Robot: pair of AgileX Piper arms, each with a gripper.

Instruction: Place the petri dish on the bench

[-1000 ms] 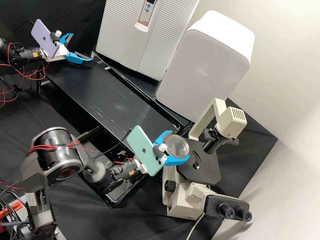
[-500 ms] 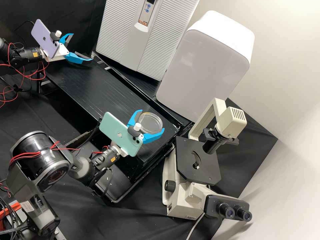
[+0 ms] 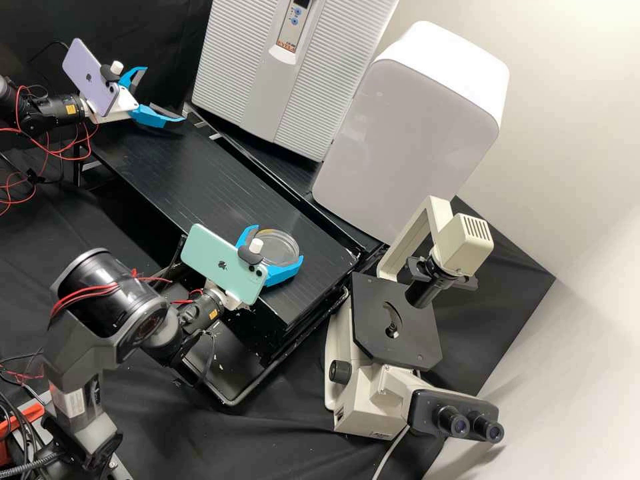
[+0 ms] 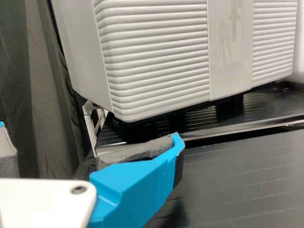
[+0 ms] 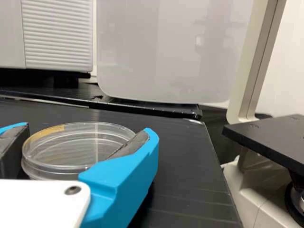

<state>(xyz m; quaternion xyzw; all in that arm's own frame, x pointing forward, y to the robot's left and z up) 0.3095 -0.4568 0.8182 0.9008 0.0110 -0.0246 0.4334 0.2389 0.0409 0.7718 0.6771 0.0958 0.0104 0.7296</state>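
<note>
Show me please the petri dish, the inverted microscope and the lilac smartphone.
Petri dish (image 5: pixel 78 145): right wrist view, on its top face.
Inverted microscope (image 3: pixel 415 341): high view, on its black stage.
Lilac smartphone (image 3: pixel 83 67): high view, on its back.

A cabinet and box stand behind the bench, the microscope to its right.

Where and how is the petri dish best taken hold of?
Best, I think, by its side wall, level from the bench's arm side, one finger on each opposite side, as the right gripper has it. The petri dish is round, shallow and roughly level, so two facing fingers can cradle the wall and leave its top face free.
</note>
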